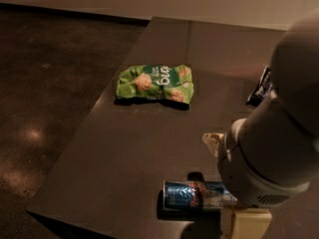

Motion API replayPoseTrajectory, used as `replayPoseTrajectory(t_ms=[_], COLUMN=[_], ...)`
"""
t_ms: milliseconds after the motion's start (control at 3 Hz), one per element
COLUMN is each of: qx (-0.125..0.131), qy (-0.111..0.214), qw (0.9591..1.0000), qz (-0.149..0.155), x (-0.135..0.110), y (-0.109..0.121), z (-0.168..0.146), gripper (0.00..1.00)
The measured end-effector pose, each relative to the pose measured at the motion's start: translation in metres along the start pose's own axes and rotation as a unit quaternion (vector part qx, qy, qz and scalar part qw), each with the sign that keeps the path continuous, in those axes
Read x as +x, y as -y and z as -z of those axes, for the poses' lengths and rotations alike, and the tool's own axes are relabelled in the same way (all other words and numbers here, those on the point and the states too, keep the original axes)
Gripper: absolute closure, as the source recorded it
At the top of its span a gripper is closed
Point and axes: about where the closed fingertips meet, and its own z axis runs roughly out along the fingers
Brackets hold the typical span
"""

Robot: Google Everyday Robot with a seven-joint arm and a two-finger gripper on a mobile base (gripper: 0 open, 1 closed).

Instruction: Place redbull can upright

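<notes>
One green snack bag (155, 85) lies beyond the redbull can (198, 195), itself on its side on the worktop (219, 108), with the gripper (245, 222) over its right end, probably to right it; the jaws are spread.

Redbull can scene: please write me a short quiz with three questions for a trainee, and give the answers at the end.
1. True or false: the can stands upright on the table.
2. Where is the gripper?
A. Over the floor
B. At the can's end toward the picture's right, near the table's front edge
C. At the table's far edge
3. What colour is the bag near the picture's middle?

Key:
1. False; the can lies on its side.
2. B
3. Green
</notes>
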Motion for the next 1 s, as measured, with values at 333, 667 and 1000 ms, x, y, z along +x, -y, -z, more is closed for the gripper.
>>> replayPoseTrajectory(t_ms=[333, 667, 1000], qx=[-0.007, -0.02, -0.031], qy=[-0.007, -0.007, -0.007], qw=[0.9999, 0.9998, 0.9995], qz=[0.007, 0.006, 0.005], x=[-0.011, -0.017, -0.023], y=[-0.002, 0.002, 0.003], z=[-0.015, -0.032, -0.043], gripper=[0.0, 0.0, 0.0])
